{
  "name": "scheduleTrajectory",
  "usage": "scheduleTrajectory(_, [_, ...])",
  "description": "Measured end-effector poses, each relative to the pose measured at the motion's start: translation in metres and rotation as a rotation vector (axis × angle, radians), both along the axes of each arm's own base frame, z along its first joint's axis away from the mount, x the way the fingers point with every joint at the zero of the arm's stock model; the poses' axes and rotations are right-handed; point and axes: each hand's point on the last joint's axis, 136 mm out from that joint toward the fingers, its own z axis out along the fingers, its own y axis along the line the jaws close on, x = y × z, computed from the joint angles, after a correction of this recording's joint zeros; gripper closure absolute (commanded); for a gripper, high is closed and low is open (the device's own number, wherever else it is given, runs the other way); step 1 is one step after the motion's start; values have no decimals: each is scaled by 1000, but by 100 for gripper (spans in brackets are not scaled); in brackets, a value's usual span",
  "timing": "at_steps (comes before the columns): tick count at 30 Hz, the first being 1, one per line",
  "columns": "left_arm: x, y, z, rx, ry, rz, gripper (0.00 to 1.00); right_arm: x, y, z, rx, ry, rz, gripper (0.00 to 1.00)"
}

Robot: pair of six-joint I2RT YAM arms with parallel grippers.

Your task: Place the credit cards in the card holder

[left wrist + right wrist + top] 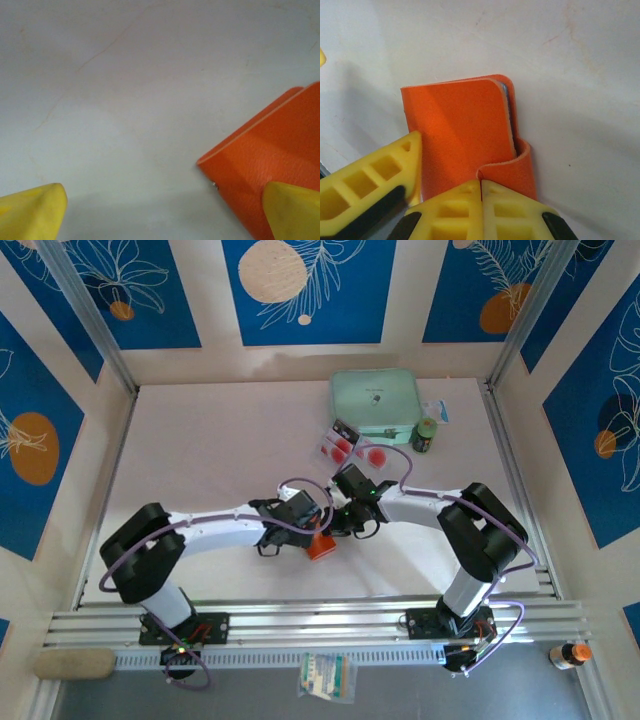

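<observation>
The orange card holder lies at the table's middle, between both grippers. In the right wrist view the card holder is folded, one flap curling up at its near corner. My right gripper is shut, its fingertips pinching that flap's edge. My left gripper is open over bare table, with the card holder's corner by its right fingertip. That gripper's finger also rests beside the holder. Clear plastic packs with round red things in them lie farther back, right of centre.
A mint-green case sits at the back right, just behind the plastic packs. A small dark green jar stands to its right. The arms' rail runs along the near edge.
</observation>
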Motion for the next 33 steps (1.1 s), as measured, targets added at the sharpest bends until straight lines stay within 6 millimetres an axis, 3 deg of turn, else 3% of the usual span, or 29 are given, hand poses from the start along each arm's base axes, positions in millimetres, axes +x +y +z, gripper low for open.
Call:
scheduleTrajectory(7, [-13,11,-7,-21,34,40,0,0,0,0,-1,0,0,100])
scheduleTrajectory(17, [-12,12,-8,-22,37,41,0,-1,-2,1,-11,10,-40,100])
scheduleTrajectory(25, [-7,13,-5,-19,31,36,0,-16,-9,1,-28,43,-109,100])
scheduleTrajectory(33, [11,9,12,-49,-4,44,0,-29,-13,1,-39,77,-189,100])
